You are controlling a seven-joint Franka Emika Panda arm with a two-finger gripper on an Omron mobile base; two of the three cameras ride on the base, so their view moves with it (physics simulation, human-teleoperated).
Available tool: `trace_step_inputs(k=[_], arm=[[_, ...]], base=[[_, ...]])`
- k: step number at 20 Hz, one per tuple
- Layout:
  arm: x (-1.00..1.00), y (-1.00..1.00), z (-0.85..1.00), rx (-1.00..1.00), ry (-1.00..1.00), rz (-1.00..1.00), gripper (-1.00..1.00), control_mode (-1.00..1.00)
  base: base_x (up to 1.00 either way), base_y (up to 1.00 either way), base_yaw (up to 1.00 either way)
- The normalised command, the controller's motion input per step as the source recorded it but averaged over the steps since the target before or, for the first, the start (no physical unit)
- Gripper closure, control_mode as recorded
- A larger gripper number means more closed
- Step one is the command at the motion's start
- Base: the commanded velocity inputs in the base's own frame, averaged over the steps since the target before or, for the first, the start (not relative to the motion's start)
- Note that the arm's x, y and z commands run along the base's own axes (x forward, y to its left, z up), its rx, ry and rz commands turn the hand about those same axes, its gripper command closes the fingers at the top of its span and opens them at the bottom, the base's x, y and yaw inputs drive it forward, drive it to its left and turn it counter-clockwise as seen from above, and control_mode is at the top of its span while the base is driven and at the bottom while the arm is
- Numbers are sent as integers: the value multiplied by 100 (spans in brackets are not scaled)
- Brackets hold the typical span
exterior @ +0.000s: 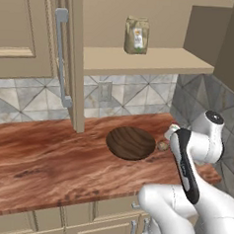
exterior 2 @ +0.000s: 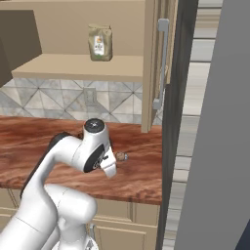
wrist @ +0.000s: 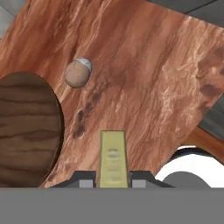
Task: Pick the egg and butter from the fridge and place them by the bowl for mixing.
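End effector [wrist: 113, 181] clamped on butter [wrist: 113, 158], above counter [wrist: 148, 78] beside bowl [wrist: 26, 131].

The white jointed robot arm with dark joints [exterior: 195, 159] rises from the base, bends at a rounded elbow and folds forward, its wrist angled down over the counter. In the right base view the same arm [exterior 2: 73, 156] shows its upper link sloping up to a round dark-capped joint. The two-finger tool [wrist: 113, 180] points downward; its jaws are closed on a thin pale yellow stick [wrist: 113, 157] that projects ahead between the fingertips.
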Motion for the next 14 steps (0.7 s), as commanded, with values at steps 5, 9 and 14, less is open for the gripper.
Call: trace_step_inputs(k=[5,9,14], arm=[[34,-1,-50,0,4,0,100,-100],[38,0,-49,0,11,0,100,-100],[45,-5,-37,0,10,0,100,-100]], base=[[0,0,0],[0,0,0],[0,0,0]])
